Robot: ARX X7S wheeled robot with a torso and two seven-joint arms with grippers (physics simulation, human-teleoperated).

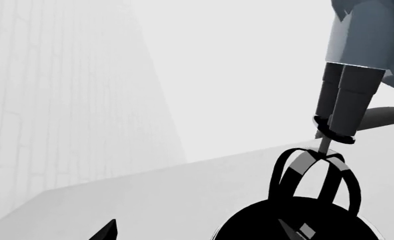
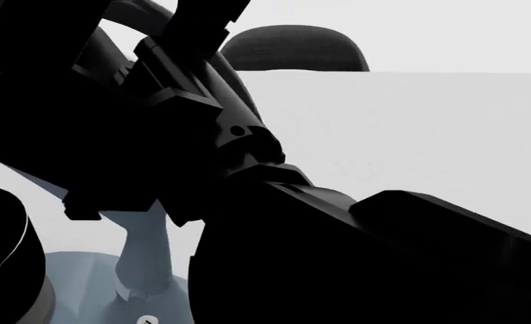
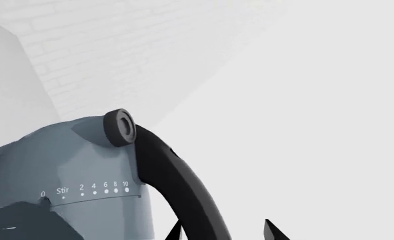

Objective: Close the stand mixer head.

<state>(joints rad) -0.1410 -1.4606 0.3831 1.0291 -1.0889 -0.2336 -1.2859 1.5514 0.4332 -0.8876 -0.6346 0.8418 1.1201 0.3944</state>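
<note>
The stand mixer head (image 3: 70, 175) is blue-grey and bulbous, with a curved black back band (image 3: 176, 185) and a round black knob (image 3: 120, 127). Its black wire whisk (image 1: 314, 175) hangs above the black bowl (image 1: 297, 222) on the white table (image 1: 150, 195). The speed scale reads "0 Stir 2 4 6 8 10". Left jaws: state cannot be determined. Right gripper (image 3: 224, 232) jaws stand parted, holding nothing, their tips close beside the back band.

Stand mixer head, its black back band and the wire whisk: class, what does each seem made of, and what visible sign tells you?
Stand mixer head: smooth blue-grey shell with soft shading, painted metal or plastic; can't tell which. Back band: matte black, likely plastic or rubber. Wire whisk: thin black loops, wire-like, presumably metal, though a render leaves it open.
</note>
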